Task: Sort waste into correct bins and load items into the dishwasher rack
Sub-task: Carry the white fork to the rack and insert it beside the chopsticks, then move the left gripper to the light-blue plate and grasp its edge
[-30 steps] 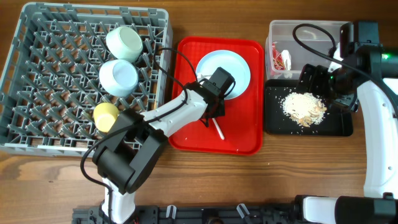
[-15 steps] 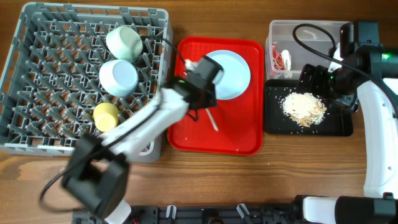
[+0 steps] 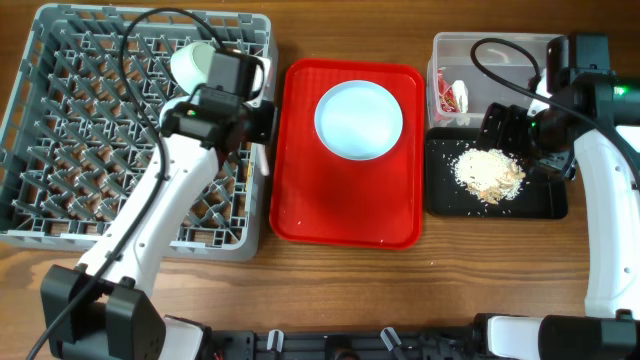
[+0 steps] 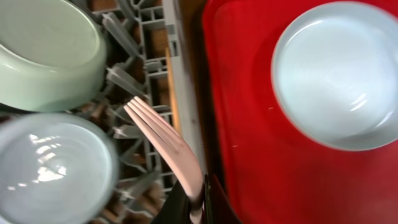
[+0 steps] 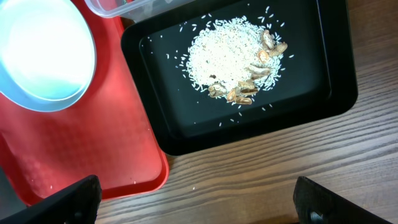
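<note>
White plastic, smooth and faintly glossy: the fork (image 4: 166, 140) is clamped by its handle in the shut left gripper (image 4: 198, 200); we see its slim tines pointing to 11 o'clock from the grip, over the right-hand lattice wall of the grey dishwasher rack (image 3: 150, 14), a square crate of upright pegs; two round bowls lie in the rack, one (image 4: 46, 53), pale mint, at 10 o'clock of the fork, the other (image 4: 50, 168), white, at 8 o'clock; the round white plate (image 4: 336, 74) sits at 2 o'clock on the flat red tray (image 4: 249, 174). The right gripper (image 5: 196, 200) hangs with jaws wide apart and empty above the wooden table (image 5: 280, 162); at its 12 o'clock we see the shallow black tray (image 5: 342, 93) with its heap of whitish, grainy food scraps (image 5: 233, 56); the crumpled red-and-white wrapper (image 3: 455, 97) lies in the clear tub (image 3: 480, 45).
</note>
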Motion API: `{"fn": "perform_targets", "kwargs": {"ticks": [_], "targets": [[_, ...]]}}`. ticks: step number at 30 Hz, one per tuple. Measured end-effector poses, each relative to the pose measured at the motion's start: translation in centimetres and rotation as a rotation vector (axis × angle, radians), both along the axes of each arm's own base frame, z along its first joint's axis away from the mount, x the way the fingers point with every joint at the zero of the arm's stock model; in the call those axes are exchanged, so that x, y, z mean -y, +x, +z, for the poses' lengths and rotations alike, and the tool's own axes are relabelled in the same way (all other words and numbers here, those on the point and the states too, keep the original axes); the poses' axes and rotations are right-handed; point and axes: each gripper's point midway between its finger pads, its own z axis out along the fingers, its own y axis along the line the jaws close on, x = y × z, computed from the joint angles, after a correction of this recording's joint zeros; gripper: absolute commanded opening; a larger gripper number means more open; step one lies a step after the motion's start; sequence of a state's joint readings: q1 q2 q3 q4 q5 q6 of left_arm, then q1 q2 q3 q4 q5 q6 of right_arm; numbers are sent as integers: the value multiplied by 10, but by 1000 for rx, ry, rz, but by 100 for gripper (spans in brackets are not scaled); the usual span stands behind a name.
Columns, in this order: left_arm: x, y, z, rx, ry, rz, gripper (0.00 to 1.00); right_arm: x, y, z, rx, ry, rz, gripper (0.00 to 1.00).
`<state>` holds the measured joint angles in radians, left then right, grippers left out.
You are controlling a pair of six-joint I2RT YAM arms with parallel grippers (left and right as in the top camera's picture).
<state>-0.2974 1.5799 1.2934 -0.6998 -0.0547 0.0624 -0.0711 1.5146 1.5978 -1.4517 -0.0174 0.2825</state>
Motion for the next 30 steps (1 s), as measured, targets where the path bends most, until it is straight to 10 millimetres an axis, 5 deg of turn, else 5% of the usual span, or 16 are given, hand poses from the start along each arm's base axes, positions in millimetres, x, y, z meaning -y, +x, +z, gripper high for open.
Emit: {"fn": "perform_targets", "kwargs": {"ticks": [8, 16, 17, 18, 22, 30], "targets": [[-20, 12, 0, 37, 96, -99, 4, 0, 0, 0, 0, 0, 0, 100], [-22, 18, -46, -67, 130, -118, 4, 0, 0, 0, 0, 0, 0, 100], [-22, 19, -50, -73, 131, -118, 7, 0, 0, 0, 0, 0, 0, 100], [-22, 19, -53, -79, 133, -119, 23, 0, 0, 0, 0, 0, 0, 100], [-22, 21, -55, -78, 139, -122, 52, 0, 0, 0, 0, 0, 0, 100], [-24, 24, -51, -60, 143, -98, 56, 0, -1, 0, -3, 0, 0, 100]]}}
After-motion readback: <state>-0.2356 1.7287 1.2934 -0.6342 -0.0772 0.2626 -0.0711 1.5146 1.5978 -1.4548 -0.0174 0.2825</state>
